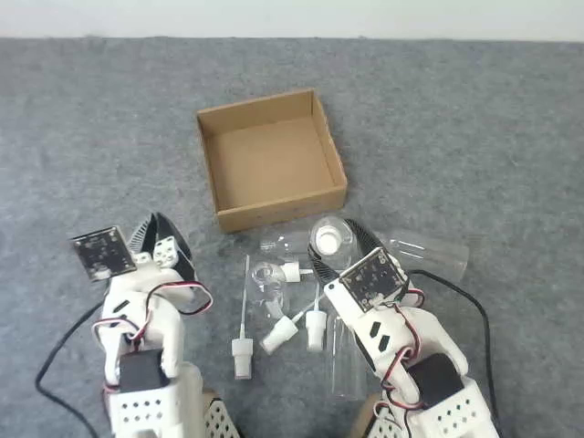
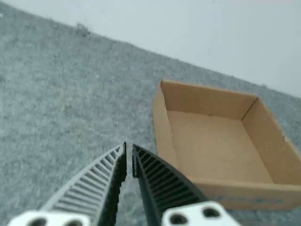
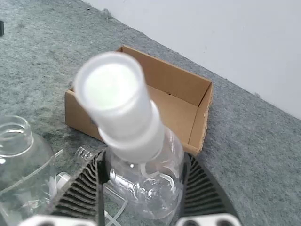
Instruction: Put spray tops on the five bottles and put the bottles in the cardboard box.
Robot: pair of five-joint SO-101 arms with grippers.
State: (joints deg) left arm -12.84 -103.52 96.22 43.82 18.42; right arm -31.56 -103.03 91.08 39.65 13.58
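Observation:
My right gripper [image 3: 143,160] is shut on a clear bottle [image 3: 146,183] that carries a white capped spray top [image 3: 115,99]; the high view shows this gripper [image 1: 336,245] just in front of the cardboard box [image 1: 269,164], which is empty. An uncapped bottle [image 1: 267,278] stands upright beside it, also seen as the open-necked bottle [image 3: 19,155]. More clear bottles lie on the carpet [image 1: 278,244], [image 1: 429,251], [image 1: 347,360]. Loose spray tops [image 1: 243,351], [image 1: 281,333], [image 1: 316,327] lie between the arms. My left gripper [image 2: 129,153] is shut on nothing, left of the box [image 2: 216,136].
Grey carpet covers the whole table. A pale wall runs behind the box [image 3: 178,89]. The carpet to the left of and behind the box is bare. Black cables trail from both arm bases at the near edge.

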